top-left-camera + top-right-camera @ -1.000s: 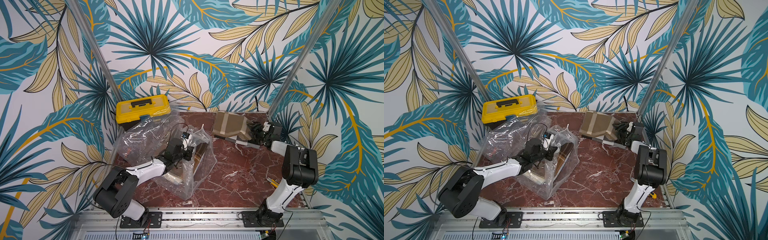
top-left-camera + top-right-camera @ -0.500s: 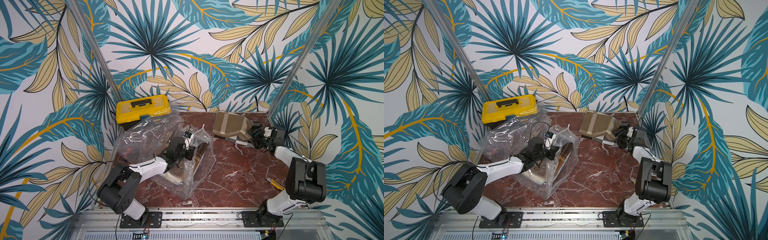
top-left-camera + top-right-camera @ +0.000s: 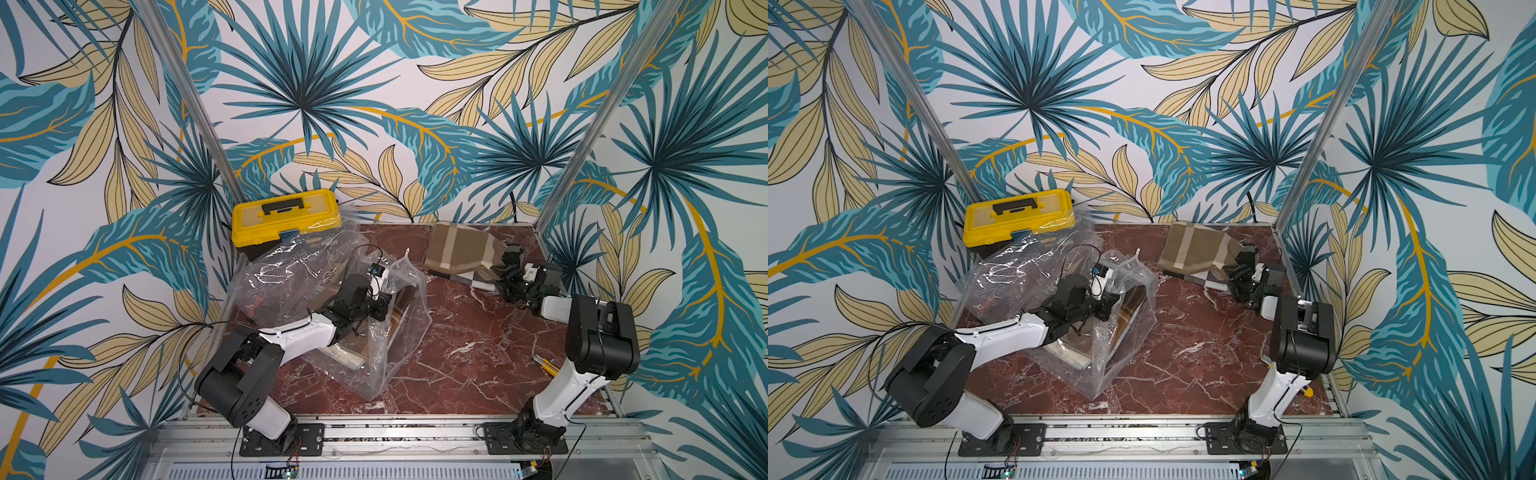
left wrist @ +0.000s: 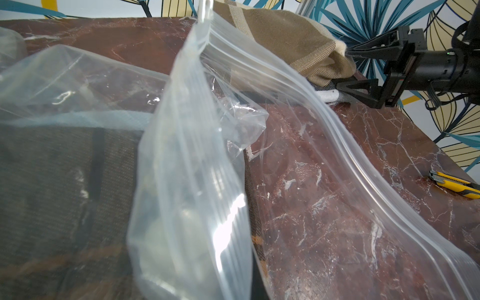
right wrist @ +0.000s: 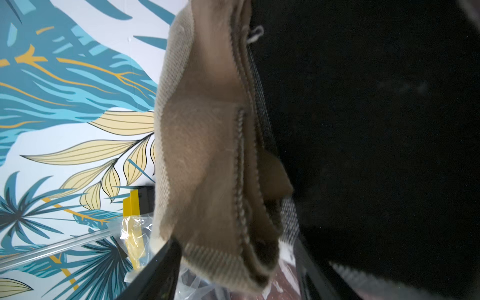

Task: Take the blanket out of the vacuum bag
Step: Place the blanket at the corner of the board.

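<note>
The vacuum bag (image 3: 291,274) (image 3: 1017,274) lies crumpled at the left of the table, its zip-seal mouth (image 4: 324,124) gaping toward the middle. My left gripper (image 3: 387,302) (image 3: 1112,305) reaches into that mouth, shut on a fold of the bag's plastic that hides its fingers. A folded dark brown cloth (image 3: 401,311) (image 4: 52,181) lies inside the bag. The tan blanket (image 3: 457,249) (image 3: 1196,249) (image 4: 285,33) (image 5: 207,155) rests outside at the back right. My right gripper (image 3: 505,270) (image 3: 1235,270) (image 4: 341,66) (image 5: 233,262) is open, its fingers either side of the blanket's near corner.
A yellow toolbox (image 3: 286,220) (image 3: 1021,220) stands at the back left, touching the bag. A yellow utility knife (image 3: 546,365) (image 4: 452,184) lies near the right arm's base. Patterned walls and metal posts close in the red marble table (image 3: 457,365) on three sides.
The right arm's elbow swung out and back, and its gripper sank slightly along the blanket's corner. The left arm, the bag and the blanket stay about where they were.
</note>
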